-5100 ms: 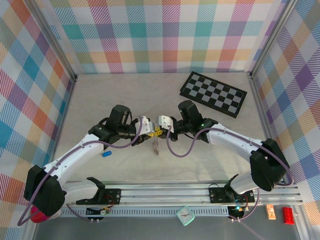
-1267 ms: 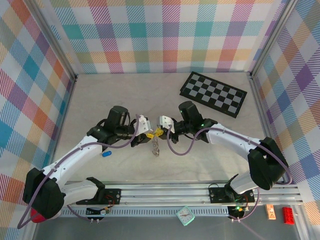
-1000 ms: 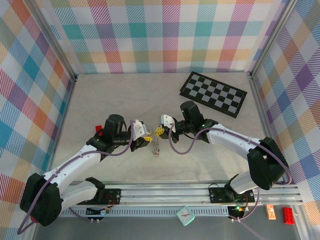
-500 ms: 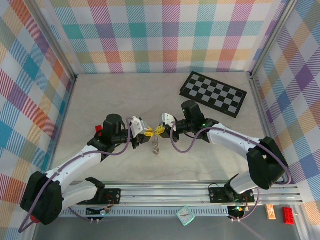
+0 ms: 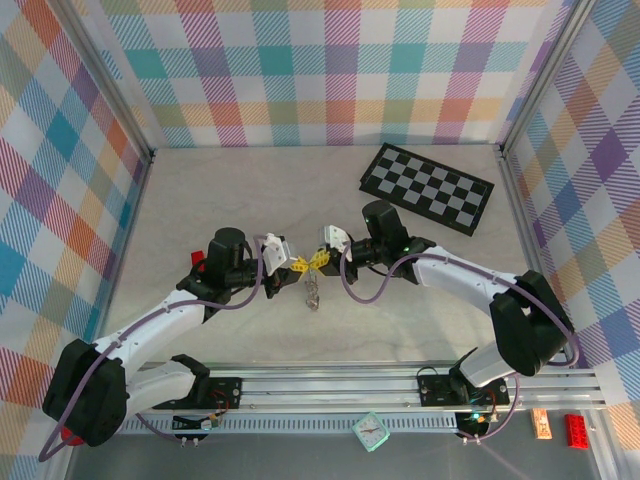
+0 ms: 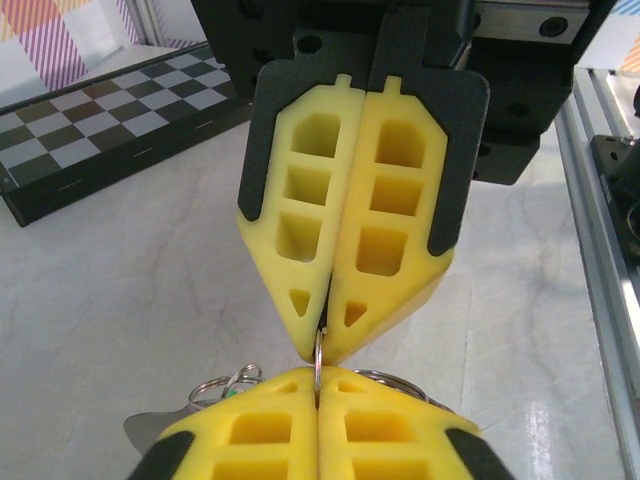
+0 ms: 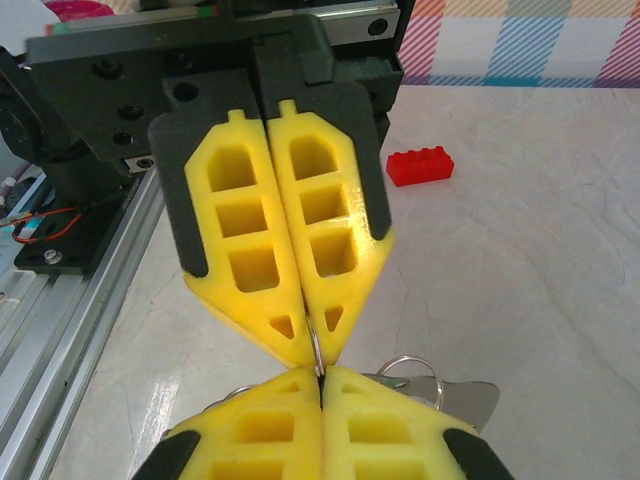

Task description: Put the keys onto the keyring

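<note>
My left gripper and right gripper meet tip to tip above the table's middle. Both are shut on the same thin metal keyring, which stands edge-on between the two pairs of yellow fingertips. In the left wrist view my left gripper pinches its near side and the right arm's fingers pinch the far side. The right wrist view mirrors this, with my right gripper on the keyring. The keys hang below in a small bunch; a smaller ring and a grey key blade show behind my fingers.
A black-and-white chequered board lies at the back right. A red brick sits beside the left arm, also seen as the red brick. The rail runs along the near edge, with a small clock in front of it.
My left gripper is shut as before and moved only slightly, now tip to tip with the right gripper. The right gripper went from slightly open to shut and barely moved.
</note>
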### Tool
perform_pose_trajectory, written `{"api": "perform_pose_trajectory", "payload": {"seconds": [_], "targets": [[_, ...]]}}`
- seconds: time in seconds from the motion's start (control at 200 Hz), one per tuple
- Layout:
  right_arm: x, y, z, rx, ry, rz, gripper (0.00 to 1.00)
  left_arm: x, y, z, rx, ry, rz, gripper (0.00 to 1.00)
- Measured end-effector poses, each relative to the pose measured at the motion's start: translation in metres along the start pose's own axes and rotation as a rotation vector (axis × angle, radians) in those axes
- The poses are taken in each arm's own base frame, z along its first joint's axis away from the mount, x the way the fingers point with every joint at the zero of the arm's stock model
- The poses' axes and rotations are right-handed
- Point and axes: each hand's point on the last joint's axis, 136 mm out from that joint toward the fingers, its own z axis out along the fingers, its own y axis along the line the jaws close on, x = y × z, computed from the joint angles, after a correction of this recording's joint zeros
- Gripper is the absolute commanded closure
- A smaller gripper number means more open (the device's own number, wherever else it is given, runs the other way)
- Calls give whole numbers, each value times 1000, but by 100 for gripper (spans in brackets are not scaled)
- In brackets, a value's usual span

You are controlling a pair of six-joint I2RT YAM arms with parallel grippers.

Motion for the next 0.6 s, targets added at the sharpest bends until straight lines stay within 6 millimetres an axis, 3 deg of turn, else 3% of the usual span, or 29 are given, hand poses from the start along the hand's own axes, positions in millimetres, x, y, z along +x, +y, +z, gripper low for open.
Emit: {"api": "perform_pose_trajectory", "payload": {"seconds": [0.05, 0.095, 0.165, 0.38, 0.6], "targets": [[0, 0, 0, 1, 1, 0, 100, 0, 0, 0, -1, -2, 2, 100], [0, -1, 0, 3, 1, 0, 84, -1, 0, 0, -2, -2, 2, 100], [0, -3, 0, 14, 4, 6, 77, 0, 1, 0, -4, -1, 2, 100], [-2, -21, -23, 155, -4, 86, 73, -4, 11, -7, -81, 28, 12, 100], [-33, -36, -59, 330, -77, 154, 68, -26, 32, -22, -211, 50, 28, 100]]}}
